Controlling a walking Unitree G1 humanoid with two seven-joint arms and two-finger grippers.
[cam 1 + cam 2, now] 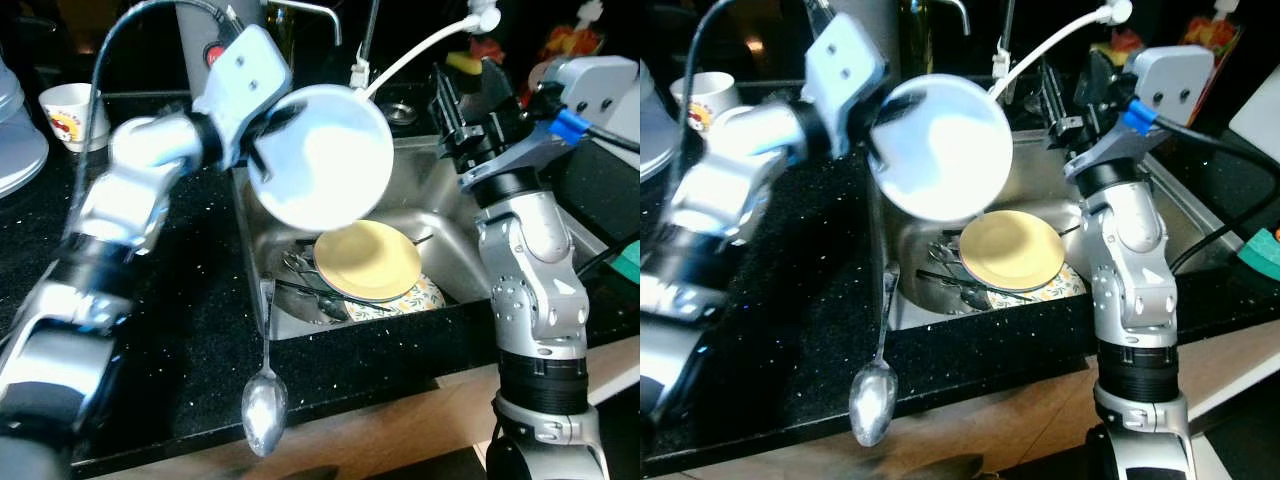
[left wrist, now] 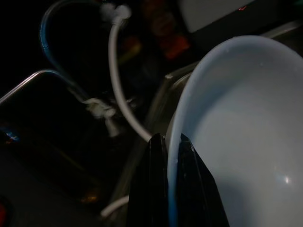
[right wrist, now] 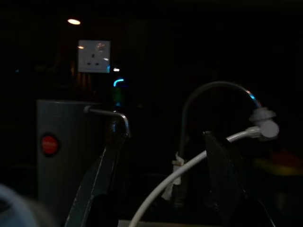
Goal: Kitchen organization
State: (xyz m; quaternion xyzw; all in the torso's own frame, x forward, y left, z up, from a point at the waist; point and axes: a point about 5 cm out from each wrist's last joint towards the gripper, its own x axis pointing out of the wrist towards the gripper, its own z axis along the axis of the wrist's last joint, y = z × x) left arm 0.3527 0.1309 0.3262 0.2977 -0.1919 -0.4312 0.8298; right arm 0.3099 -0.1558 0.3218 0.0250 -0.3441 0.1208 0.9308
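Fingers [image 2: 156,189] of the left gripper [image 1: 262,150] are clamped on the rim of a white bowl [image 1: 320,155], one black finger on each side of the rim in the left wrist view. The bowl is held tilted on edge above the steel sink [image 1: 420,190], its hollow facing the camera, at about 12 o'clock from the dishes lying in the basin.

Down in the sink a yellow plate [image 1: 368,260] rests on top of a patterned plate [image 1: 420,297], with dark cutlery [image 1: 300,285] heaped just beside them at 9 o'clock. A metal spoon [image 1: 264,400] lies on the black speckled tabletop [image 1: 190,330] at 7 o'clock from the sink, its bowl end reaching the tabletop's front edge and its handle pointing back along the sink's left rim.

At 3 o'clock from the bowl, the right gripper [image 1: 475,105] is raised over the sink's far right corner, fingers [image 3: 222,175] apart and holding nothing; the right wrist view looks between them at a curved tap [image 3: 213,94], a white hose [image 3: 189,168] and a grey appliance with a red button [image 3: 49,144].

A white patterned cup [image 1: 70,115] stands on the tabletop at 10 o'clock, well apart from the sink.
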